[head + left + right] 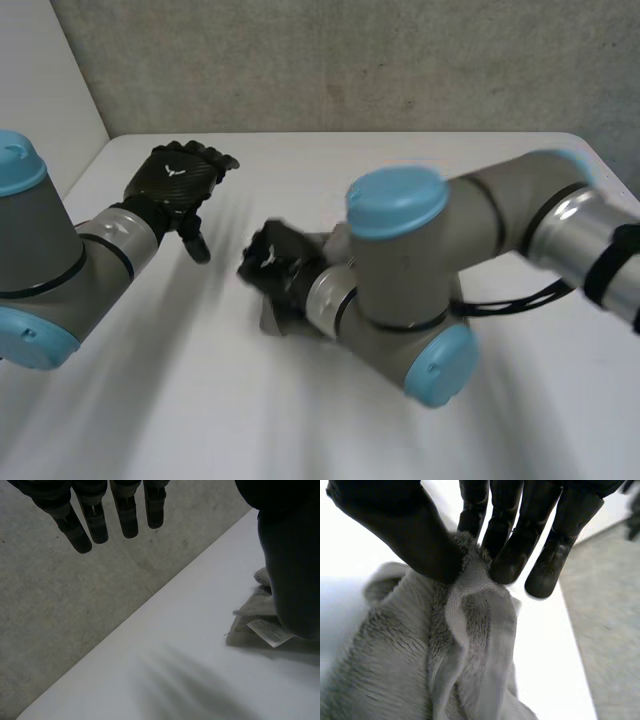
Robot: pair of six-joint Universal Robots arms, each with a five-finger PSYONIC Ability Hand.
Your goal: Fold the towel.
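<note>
Grey towel (470, 655) in a thumb-and-finger pinch of the right hand (507, 540); left hand (127, 515) straight-fingered, empty.

You've got two thick grey arms in front of you, the left arm (50, 262) and the right arm (490, 215), both built of round barrels ringed with thin black seams and closed off by light-blue caps (396, 200). The left hand (178, 172) is black with a small white mark on its back, the right hand (272, 262) is black too, and the fingers (95, 522) are dark and blocky.
</note>
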